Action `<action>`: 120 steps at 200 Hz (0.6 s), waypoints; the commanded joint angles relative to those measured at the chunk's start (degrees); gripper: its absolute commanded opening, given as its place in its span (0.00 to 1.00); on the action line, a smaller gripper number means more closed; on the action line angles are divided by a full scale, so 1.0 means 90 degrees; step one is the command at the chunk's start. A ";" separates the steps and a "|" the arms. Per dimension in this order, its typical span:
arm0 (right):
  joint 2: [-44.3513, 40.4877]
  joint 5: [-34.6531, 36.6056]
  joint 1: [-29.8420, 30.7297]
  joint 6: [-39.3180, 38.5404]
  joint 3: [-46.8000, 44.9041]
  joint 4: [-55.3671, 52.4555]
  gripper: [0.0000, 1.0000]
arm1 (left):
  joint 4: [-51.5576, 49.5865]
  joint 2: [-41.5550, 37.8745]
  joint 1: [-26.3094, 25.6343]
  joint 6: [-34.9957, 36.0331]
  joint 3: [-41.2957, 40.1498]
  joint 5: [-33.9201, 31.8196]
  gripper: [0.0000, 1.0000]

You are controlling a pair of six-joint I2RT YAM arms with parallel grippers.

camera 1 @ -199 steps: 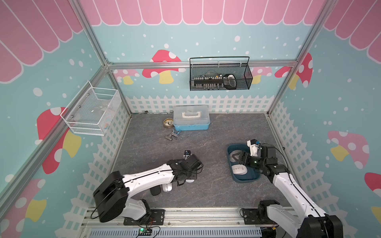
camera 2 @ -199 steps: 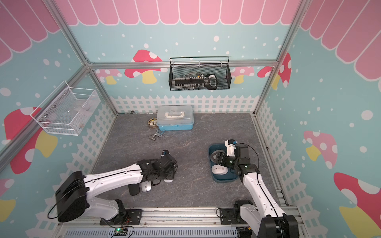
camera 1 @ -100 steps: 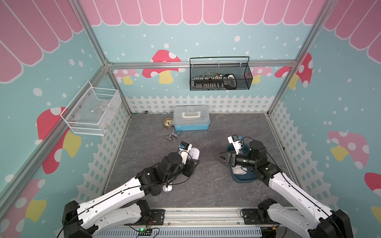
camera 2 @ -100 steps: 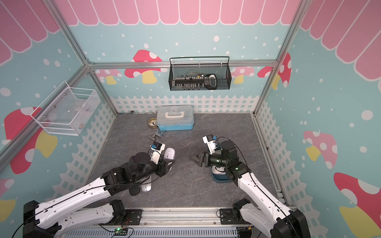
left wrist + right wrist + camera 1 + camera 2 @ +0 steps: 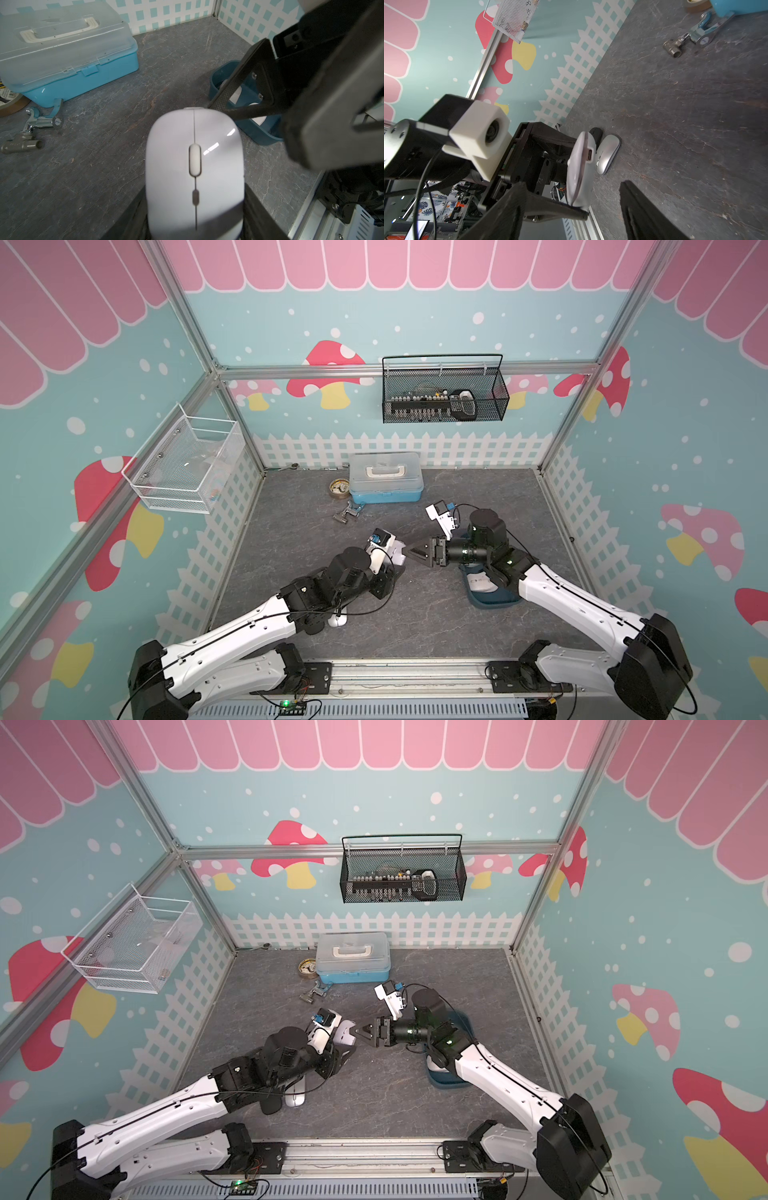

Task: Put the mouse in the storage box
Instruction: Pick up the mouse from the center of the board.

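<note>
A white mouse [image 5: 395, 551] [image 5: 345, 1033] hangs above the middle of the floor. My left gripper [image 5: 397, 566] [image 5: 195, 220] is shut on its rear sides, so its front end [image 5: 194, 133] sticks out free. My right gripper [image 5: 409, 551] [image 5: 605, 199] faces it with jaws open. Neither of its fingers [image 5: 550, 207] touches the front edge of the mouse [image 5: 579, 170] yet. The dark teal storage box [image 5: 494, 600] [image 5: 446, 1082] [image 5: 220, 74] lies under the right arm, with white mice [image 5: 480, 583] in it.
A silver mouse [image 5: 607, 153] and a black mouse [image 5: 596, 133] lie on the floor under the left arm. At the back are a light-blue case [image 5: 385, 483], a tape roll [image 5: 338, 488] and a metal valve [image 5: 347, 514]. A black wire basket [image 5: 444, 400] and a white mesh basket [image 5: 183, 464] hang on the walls.
The left arm has lifted the white mouse from the floor and carried it toward the centre. The right arm has swung away from the storage box to meet it.
</note>
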 commanded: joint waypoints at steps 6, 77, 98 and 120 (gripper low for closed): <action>0.0397 0.0176 0.0305 0.0067 0.0270 -0.0153 0.71 | 0.0156 -0.0007 -0.0006 0.0160 -0.0041 0.0045 0.18; 0.1082 0.0228 0.0769 0.0155 0.0590 -0.0173 0.50 | 0.0142 -0.0024 -0.0006 0.0162 -0.0088 0.0031 0.18; 0.1126 0.0235 0.0809 0.0155 0.0635 -0.0173 0.45 | 0.0119 -0.0019 -0.0006 0.0161 -0.0090 0.0021 0.18; 0.1160 0.0223 0.0814 0.0165 0.0655 -0.0173 0.37 | 0.0115 -0.0029 -0.0006 0.0152 -0.0090 -0.0003 0.19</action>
